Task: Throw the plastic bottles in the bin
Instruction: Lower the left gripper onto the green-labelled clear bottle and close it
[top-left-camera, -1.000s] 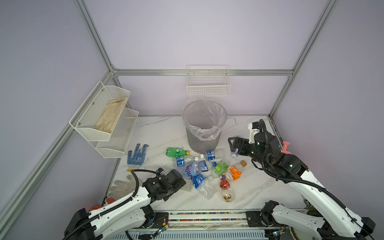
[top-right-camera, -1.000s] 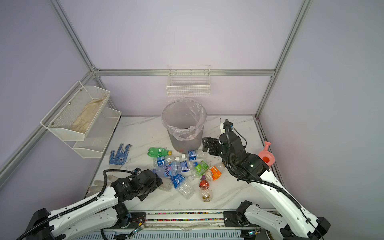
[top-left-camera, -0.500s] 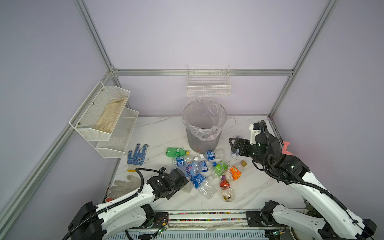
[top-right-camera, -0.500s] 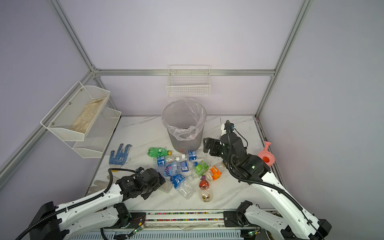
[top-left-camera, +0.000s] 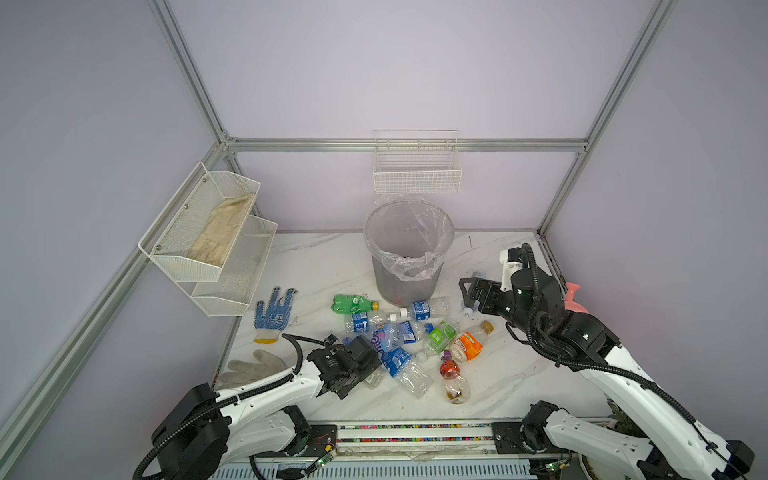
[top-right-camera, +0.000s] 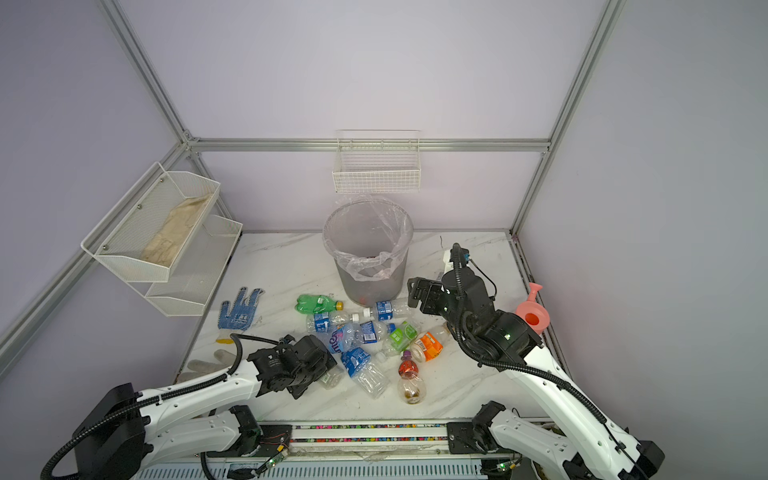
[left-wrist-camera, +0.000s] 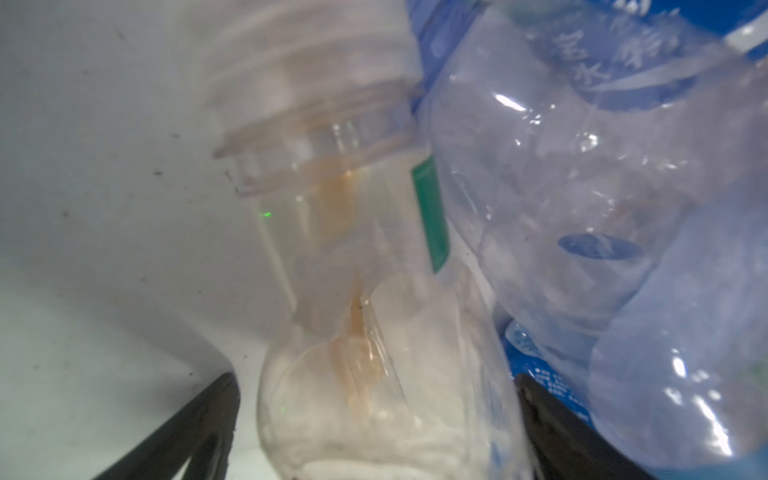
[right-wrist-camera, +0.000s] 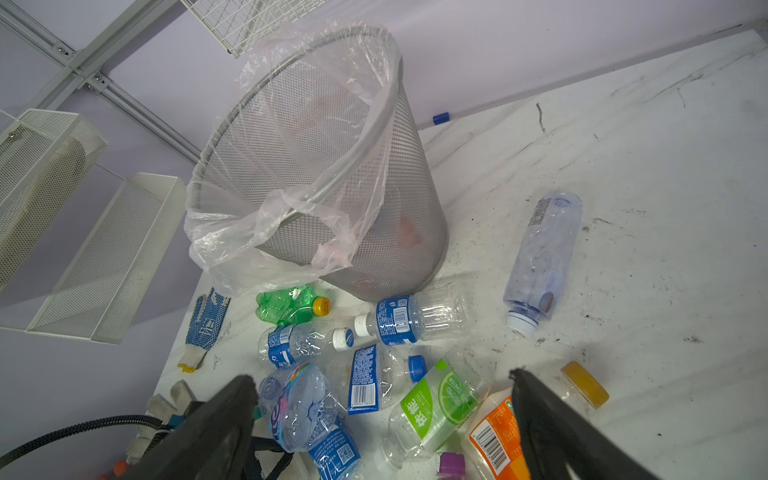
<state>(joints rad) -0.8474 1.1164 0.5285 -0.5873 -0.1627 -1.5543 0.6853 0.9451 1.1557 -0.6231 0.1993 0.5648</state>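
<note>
Bottles (top-left-camera: 401, 334) lie on the tabletop (top-left-camera: 503, 374) at 6 o'clock of the bin (top-left-camera: 405, 284). Left end effector (left-wrist-camera: 374, 384), wide open, straddles a clear bottle (left-wrist-camera: 332, 232); closing may pinch its blue-labelled neighbour (left-wrist-camera: 561, 187) too. Right end effector (right-wrist-camera: 380, 378) hovers wide open, empty, at the bin's 4 o'clock.

green bottle (top-left-camera: 351, 303), grey mesh bin (top-left-camera: 405, 282), blue-dotted glove (top-left-camera: 274, 312)

The plastic bottles (right-wrist-camera: 415, 318) are scattered on the marble table (right-wrist-camera: 665, 187) beside the bin (right-wrist-camera: 395, 228), which is lined with a clear bag (right-wrist-camera: 249, 249).
</note>
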